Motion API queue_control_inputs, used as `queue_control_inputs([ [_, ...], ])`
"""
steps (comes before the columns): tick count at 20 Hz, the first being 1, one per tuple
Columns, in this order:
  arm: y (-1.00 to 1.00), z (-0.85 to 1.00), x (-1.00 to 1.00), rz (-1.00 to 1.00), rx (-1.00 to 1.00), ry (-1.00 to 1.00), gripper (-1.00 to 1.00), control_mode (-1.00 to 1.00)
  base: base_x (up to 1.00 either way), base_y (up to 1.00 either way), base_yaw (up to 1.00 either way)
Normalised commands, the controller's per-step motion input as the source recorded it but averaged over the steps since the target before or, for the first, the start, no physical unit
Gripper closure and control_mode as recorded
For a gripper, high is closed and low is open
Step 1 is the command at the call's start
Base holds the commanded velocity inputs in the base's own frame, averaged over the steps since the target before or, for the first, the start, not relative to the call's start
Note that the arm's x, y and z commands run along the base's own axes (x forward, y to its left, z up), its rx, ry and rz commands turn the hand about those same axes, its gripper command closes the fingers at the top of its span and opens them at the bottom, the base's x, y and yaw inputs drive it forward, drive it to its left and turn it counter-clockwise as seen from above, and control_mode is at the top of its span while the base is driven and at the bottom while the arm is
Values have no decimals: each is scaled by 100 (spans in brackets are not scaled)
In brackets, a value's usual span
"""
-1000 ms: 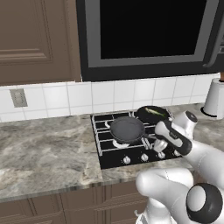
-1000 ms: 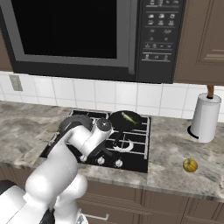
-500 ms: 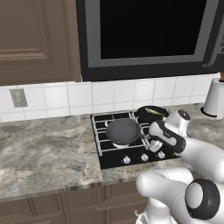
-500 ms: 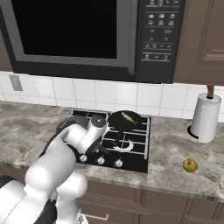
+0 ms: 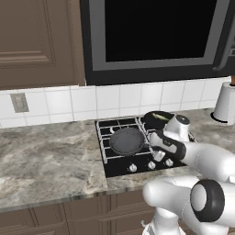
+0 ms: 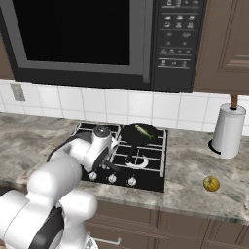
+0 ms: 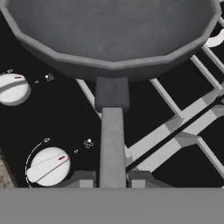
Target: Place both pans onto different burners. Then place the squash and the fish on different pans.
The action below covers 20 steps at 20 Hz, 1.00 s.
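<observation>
A dark grey pan (image 5: pixel 126 141) rests on the grates at the front left of the hob (image 5: pixel 137 167). My gripper (image 5: pixel 153 139) is shut on that pan's long handle (image 7: pixel 112 144), with a fingertip (image 7: pixel 83 180) on each side of it. From the other side, my gripper (image 6: pixel 108 162) sits low over the hob's front. The second pan (image 6: pixel 141 132) stands on the back right burner and holds the yellow-green fish (image 6: pixel 143 130). A bare ringed burner (image 6: pixel 136 163) lies at the front right. The squash is on the counter.
White knobs (image 7: pixel 47 166) line the hob's front edge just under my hand. A microwave (image 6: pixel 97 39) hangs above. A paper towel roll (image 6: pixel 226 131) stands on the right of the counter (image 6: pixel 194 170), with a small round yellow-orange thing (image 6: pixel 211 183) near its front edge.
My hand has swung left and down over the hob's front, still shut on the handle. The grey pan has slid a little toward the front left.
</observation>
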Motion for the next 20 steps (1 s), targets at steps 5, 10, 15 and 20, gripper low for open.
queue_control_inputs([
  [5, 13, -29, 1, -4, -10, 5, 100, -100, 0, 0, 0],
  [10, 15, -39, 1, -3, -17, 2, 100, -100, 0, 0, 0],
  [15, 2, -24, 0, -3, -24, 0, 100, -100, 0, 0, 0],
  [20, 0, -7, 0, -4, -19, 0, 100, -100, 0, 0, 0],
])
